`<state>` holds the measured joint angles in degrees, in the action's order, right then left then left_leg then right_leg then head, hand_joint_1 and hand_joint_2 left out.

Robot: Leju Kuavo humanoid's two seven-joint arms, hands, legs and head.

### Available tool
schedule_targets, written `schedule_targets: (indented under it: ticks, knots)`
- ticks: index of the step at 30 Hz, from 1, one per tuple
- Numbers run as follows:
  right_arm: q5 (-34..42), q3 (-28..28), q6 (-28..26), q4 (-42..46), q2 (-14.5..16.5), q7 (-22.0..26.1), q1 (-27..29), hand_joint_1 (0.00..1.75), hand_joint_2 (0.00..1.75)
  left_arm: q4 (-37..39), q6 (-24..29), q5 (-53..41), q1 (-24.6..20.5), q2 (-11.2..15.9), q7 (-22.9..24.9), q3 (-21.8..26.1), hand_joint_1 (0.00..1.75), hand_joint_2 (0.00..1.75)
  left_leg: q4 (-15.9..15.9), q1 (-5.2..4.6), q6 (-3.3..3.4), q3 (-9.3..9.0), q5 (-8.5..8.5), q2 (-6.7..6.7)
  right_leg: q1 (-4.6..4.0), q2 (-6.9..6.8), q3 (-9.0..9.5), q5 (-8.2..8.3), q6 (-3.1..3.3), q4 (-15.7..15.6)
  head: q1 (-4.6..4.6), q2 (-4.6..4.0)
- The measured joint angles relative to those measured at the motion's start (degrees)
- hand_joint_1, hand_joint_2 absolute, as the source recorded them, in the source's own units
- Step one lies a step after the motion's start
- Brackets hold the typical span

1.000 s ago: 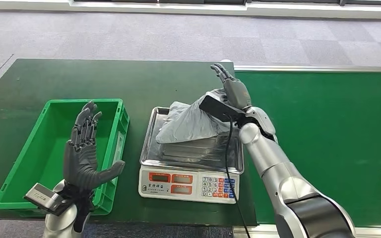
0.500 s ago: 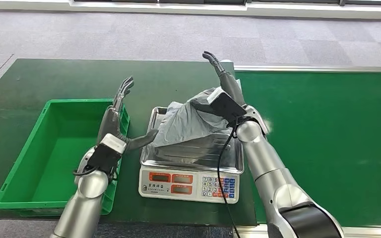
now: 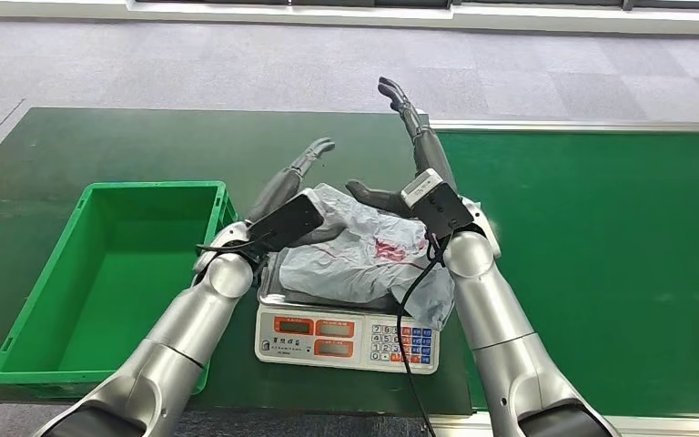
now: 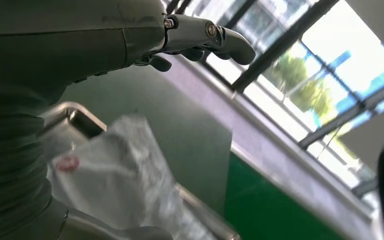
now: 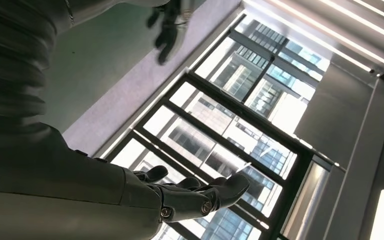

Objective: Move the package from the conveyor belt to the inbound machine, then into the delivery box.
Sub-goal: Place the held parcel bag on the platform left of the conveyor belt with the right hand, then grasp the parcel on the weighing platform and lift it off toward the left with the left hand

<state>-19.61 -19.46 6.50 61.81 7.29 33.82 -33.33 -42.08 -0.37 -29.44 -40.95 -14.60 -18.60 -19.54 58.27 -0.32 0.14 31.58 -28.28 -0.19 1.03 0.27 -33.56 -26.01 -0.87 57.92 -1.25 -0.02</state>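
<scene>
My left robot hand (image 3: 284,182) has swung over from the green box (image 3: 32,314) to the grey package (image 3: 364,258), which now lies slumped on the scale (image 3: 350,341). Right robot hand (image 3: 410,127) open, left open too, flanking it for the transfer.

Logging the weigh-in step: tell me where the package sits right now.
In the head view the grey package lies on the steel tray of the scale, mid-table, between the left hand and right hand, right of the green box.

Grey carpet-tile floor (image 3: 191,64); tall bright windows (image 5: 240,115).
</scene>
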Motion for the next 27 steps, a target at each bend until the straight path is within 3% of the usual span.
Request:
schedule_targets:
  ticks: [3, 6, 11, 12, 15, 16, 18, 21, 27]
  knots:
    - [0.06, -0.40, -2.84, 1.00, -1.04, 0.27, 2.36, 0.00, 1.75, 5.99, -8.51, -2.10, -1.27, -1.50, 1.51, -3.22, 0.00, 1.75, 0.00, -0.01, 0.01, 0.00, 0.00, 0.01, 0.02, 0.01, 0.01, 0.00, 0.00, 0.00, 0.00, 0.00]
    - [-0.01, -0.26, -6.97, 3.76, -1.98, 1.71, 5.41, 0.00, 1.75, 10.53, -15.29, -2.55, -1.33, -2.66, -0.06, -6.18, 0.00, 1.75, 0.01, -0.03, 0.01, 0.03, -0.01, 0.02, 0.03, 0.02, -0.03, 0.00, 0.00, 0.00, 0.00, 0.00]
    - [1.25, 2.67, -18.39, 14.93, -2.46, 2.72, 10.83, 0.00, 1.75, 14.40, -18.74, -2.89, -1.43, -3.76, -0.38, -9.91, 0.03, 1.75, 0.00, -0.03, 0.02, 0.06, -0.02, -0.15, 0.03, -0.15, 0.01, -0.05, -0.03, -0.02, 0.00, 0.00]
    - [1.49, 3.37, -19.36, 17.21, -2.57, 2.43, 11.59, 0.00, 1.75, 14.79, -18.78, -2.98, -1.50, -3.91, -0.22, -10.53, 0.14, 1.75, -0.01, -0.03, 0.03, 0.05, -0.03, -0.15, 0.03, -0.14, 0.01, -0.06, -0.03, -0.02, 0.00, 0.00]
    - [2.62, 5.28, -23.41, 23.29, -2.85, 3.48, 14.02, 0.00, 1.75, 15.67, -17.96, -4.03, -1.73, -4.40, 0.67, -12.18, 1.23, 1.75, -0.01, -0.04, 0.07, -0.02, -0.06, -0.17, 0.03, -0.17, 0.08, -0.07, -0.04, -0.04, 0.00, 0.00]
    - [3.37, 6.09, -26.03, 25.57, -2.87, 4.38, 15.24, 0.00, 1.75, 15.87, -16.86, -4.79, -1.69, -4.63, 1.32, -12.87, 1.48, 1.75, -0.01, -0.04, 0.08, -0.03, -0.05, -0.25, 0.03, -0.26, 0.13, -0.08, -0.06, -0.05, 0.00, 0.00]
    - [4.84, 7.89, -30.92, 30.03, -3.06, 5.72, 17.78, 0.00, 1.75, 16.03, -13.83, -6.17, -1.40, -5.06, 2.83, -14.43, 1.55, 1.75, 0.00, -0.04, 0.09, -0.04, -0.05, -0.43, 0.04, -0.43, 0.23, -0.12, -0.08, -0.06, 0.01, 0.00]
    - [5.74, 9.94, -33.64, 35.17, -3.78, 6.25, 20.55, 0.00, 1.75, 16.05, -10.93, -6.83, -1.22, -5.40, 4.33, -16.46, 1.75, 1.75, 0.00, -0.06, 0.13, -0.10, -0.08, -0.41, 0.08, -0.40, 0.32, -0.12, -0.09, -0.06, 0.01, 0.00]
    - [5.93, 11.15, -35.35, 40.56, -4.39, 6.32, 25.84, 0.00, 1.75, 15.81, -1.49, -1.70, 0.06, -5.81, 5.13, -17.34, 1.75, 1.75, 0.00, -0.09, 0.17, -0.21, -0.10, -0.42, 0.10, -0.41, 0.46, -0.15, -0.15, -0.08, 0.00, -0.01]
